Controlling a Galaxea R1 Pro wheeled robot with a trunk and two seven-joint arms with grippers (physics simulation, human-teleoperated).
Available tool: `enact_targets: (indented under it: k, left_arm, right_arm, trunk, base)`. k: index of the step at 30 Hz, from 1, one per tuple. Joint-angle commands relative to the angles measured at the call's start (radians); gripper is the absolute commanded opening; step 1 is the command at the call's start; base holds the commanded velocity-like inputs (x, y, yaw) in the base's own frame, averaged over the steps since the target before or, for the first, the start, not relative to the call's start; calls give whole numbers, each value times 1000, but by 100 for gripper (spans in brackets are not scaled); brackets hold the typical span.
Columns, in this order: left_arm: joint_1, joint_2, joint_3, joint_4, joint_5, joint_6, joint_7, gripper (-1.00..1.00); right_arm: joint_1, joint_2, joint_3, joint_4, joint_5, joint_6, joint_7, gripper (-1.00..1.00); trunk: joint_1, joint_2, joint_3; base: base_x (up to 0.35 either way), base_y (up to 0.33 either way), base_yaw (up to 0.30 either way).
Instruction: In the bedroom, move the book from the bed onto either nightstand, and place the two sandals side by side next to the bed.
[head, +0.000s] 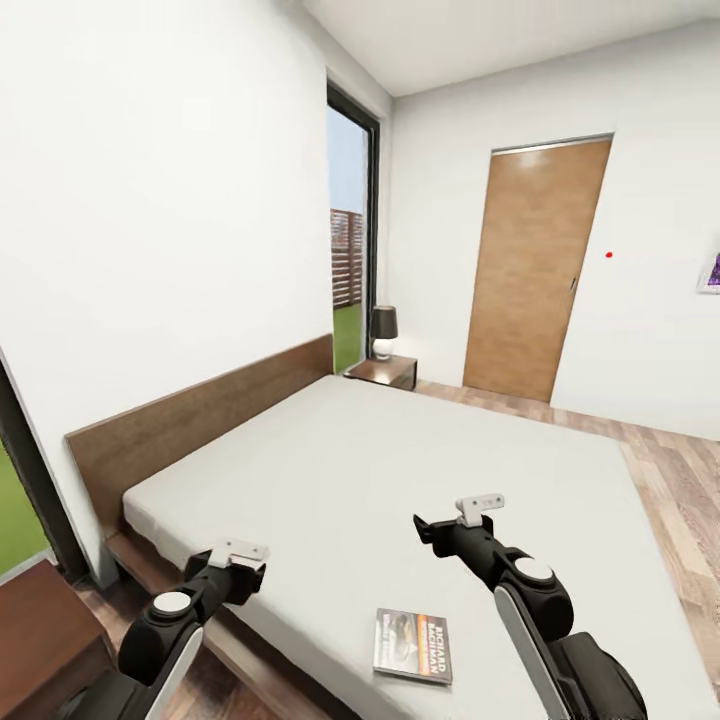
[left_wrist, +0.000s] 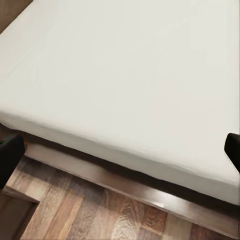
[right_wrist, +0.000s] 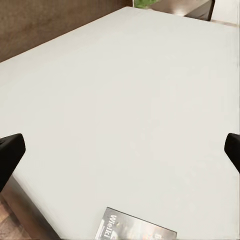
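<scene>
Black arms, white joint caps, pale wrist brackets

My left tool (head: 243, 572) and right tool (head: 428, 528) are black with pale grey fittings. The bed (head: 400, 470) has a plain light-grey mattress and a dark brown wooden frame. The book (head: 412, 646) on it is grey and dark with an orange band of white lettering. The floor (head: 680, 480) is light wood plank, the door (head: 530, 270) tan, the walls (head: 150, 200) white.
</scene>
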Motion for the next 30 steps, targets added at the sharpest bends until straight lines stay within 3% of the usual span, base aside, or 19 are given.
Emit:
enact_targets:
  k: [1, 14, 30]
  left_arm:
    - [-1, 1, -4, -1, 6, 5, 9, 100]
    - [-1, 1, -23, 7, 6, 5, 9, 100]
    - [-1, 0, -42, 8, 6, 5, 9, 100]
  right_arm:
    - [-3, -2, 1, -1, -4, 5, -1, 100]
    - [-9, -7, -85, -1, -9, 7, 8, 100]
    - [-7, -9, -99, 0, -9, 13, 11, 100]
  trunk:
    - [0, -1, 0]
    - [0, -1, 4]
    - [0, -1, 1]
  base:
    - [0, 0, -185]
    - [0, 0, -53]
    - [0, 0, -2]
